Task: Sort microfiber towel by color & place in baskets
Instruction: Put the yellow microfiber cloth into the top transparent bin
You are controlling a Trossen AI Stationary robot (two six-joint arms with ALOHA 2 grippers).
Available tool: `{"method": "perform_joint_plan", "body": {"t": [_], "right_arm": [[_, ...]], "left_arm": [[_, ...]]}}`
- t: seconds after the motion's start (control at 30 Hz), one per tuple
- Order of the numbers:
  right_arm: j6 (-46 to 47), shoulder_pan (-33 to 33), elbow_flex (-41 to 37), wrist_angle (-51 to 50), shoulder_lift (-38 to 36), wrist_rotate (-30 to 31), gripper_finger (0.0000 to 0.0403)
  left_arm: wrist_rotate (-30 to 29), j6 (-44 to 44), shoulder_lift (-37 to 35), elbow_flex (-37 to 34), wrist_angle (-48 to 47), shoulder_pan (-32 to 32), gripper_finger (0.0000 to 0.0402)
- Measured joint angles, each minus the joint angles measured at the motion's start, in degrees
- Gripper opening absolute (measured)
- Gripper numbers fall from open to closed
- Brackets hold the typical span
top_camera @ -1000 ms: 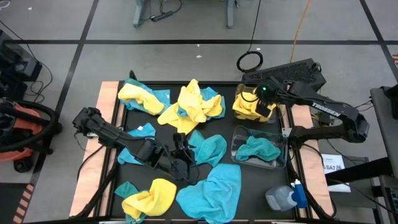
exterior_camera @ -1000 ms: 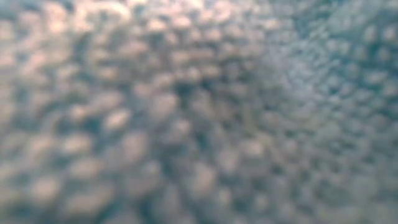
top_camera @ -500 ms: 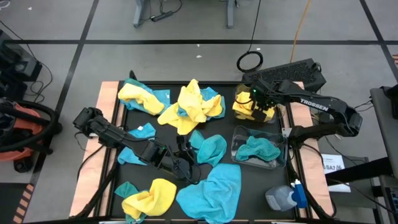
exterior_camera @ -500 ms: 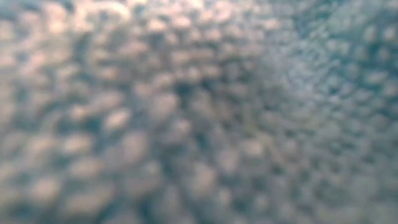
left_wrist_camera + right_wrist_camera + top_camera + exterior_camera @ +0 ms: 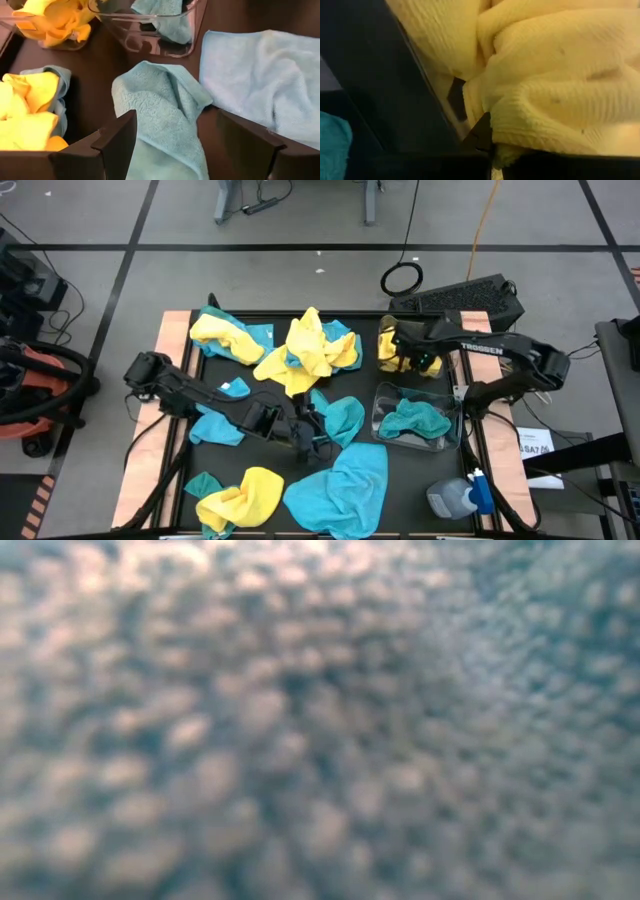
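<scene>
Black table (image 5: 205,455), left claw (image 5: 308,442) open over teal towel (image 5: 340,418), right claw (image 5: 410,358) closed.

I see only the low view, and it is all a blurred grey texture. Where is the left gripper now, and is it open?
Observer: The left gripper is open, well above a teal towel in the middle of the table, one finger on each side of it.
Operator: Is the right gripper holding something?
Observer: The right gripper is shut on a yellow towel, at the yellow basket.
Operator: Are the baskets sorted correctly so far?
Observer: The high view shows only yellow cloth in the far basket and only a teal cloth in the near basket.
</scene>
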Motion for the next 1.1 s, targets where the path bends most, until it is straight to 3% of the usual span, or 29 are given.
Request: {"method": "perform_joint_plan", "body": {"t": [0.33, 0.47, 0.97, 1.1], "right_arm": [[-2.0, -0.1, -2.1, 3.8, 4.3, -2.9, 0.0008], [-3.0, -0.3, -2.1, 5.2, 5.2, -4.8, 0.0021], [-4.4, -0.3, -1.7, 1.9, -1.8, -4.9, 0.0217], [-3.6, -0.3, 0.7, -1.4, -4.6, -4.9, 0.0254]], "left_arm": [[2.7, 0.4, 5.1, 0.0, 2.2, 4.5, 0.0274], [7.5, 0.2, 7.4, 0.0, 3.1, 6.5, 0.0274], [17.4, 0.0, 18.4, 0.1, 6.6, 11.2, 0.0274], [18.1, 0.0, 20.1, 0.4, 7.4, 11.5, 0.0251]]}}
